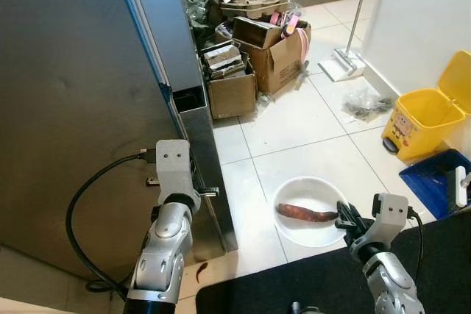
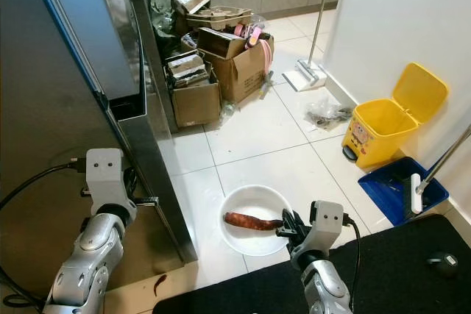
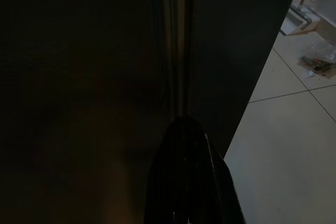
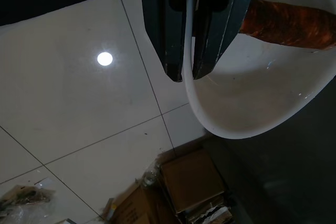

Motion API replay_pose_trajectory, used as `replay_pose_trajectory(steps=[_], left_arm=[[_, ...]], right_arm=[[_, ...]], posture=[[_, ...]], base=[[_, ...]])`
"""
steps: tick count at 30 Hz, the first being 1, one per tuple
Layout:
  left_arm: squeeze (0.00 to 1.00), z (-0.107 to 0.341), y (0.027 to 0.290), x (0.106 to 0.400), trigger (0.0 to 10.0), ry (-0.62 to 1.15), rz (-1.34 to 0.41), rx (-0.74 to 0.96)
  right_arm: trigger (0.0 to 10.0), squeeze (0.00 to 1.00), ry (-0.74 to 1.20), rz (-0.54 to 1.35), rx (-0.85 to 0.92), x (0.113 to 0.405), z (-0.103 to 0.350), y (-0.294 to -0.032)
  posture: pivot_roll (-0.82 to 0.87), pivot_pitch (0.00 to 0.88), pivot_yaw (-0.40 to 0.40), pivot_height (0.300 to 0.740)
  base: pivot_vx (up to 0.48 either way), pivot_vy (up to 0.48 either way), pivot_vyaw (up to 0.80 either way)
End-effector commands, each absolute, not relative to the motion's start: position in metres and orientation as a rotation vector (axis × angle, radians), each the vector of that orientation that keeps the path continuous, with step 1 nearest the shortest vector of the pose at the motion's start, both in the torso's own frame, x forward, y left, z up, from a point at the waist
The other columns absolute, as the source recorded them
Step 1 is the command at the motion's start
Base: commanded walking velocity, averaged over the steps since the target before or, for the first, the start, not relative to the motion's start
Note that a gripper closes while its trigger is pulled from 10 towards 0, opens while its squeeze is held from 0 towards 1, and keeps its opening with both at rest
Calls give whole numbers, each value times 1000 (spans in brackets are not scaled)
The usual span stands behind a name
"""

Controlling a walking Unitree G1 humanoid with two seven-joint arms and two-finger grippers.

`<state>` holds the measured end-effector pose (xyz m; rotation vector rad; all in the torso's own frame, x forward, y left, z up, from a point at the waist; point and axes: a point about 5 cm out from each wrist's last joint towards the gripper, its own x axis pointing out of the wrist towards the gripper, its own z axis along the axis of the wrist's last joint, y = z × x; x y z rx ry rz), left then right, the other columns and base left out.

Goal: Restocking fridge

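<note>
A white bowl (image 1: 294, 185) is held up above the tiled floor with a long reddish-brown sweet potato (image 1: 305, 213) lying in it. My right gripper (image 1: 344, 218) is shut on the bowl's near right rim; in the right wrist view the white rim (image 4: 189, 35) runs between the two fingers (image 4: 165, 35), with the sweet potato (image 4: 294, 19) just beyond. The steel fridge door (image 1: 73, 108) stands on my left. My left gripper (image 3: 186, 129) is at the door's right edge, its black fingers pressed together with their tips against the dark vertical seam.
Open cardboard boxes (image 1: 250, 64) full of clutter stand past the fridge. A yellow bin (image 1: 430, 115) and a blue dustpan (image 1: 438, 182) are on the right by the wall. A black mat (image 1: 309, 284) lies under me. A small red-brown scrap (image 1: 200, 270) lies near the door's foot.
</note>
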<state>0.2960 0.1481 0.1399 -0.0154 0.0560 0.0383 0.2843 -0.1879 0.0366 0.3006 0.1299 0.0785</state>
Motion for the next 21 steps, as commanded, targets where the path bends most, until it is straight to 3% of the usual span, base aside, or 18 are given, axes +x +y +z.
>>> replay_pose_trajectory(steps=[1, 7, 21], left_arm=[[0, 139, 148, 294, 10000, 65, 55, -33], [0, 140, 138, 292, 10000, 74, -11, -57], [0, 155, 143, 308, 10000, 3, 59, -71]], right_arm=[[10000, 0, 141, 79, 296, 280, 33, -189], [10000, 0, 140, 78, 296, 280, 33, -189], [10000, 0, 137, 78, 296, 281, 34, -189]], posture=[[-82, 167, 30, 717], [-85, 167, 29, 717], [-88, 165, 27, 717]], base=[[0, 0, 0], [0, 0, 0], [0, 0, 0]])
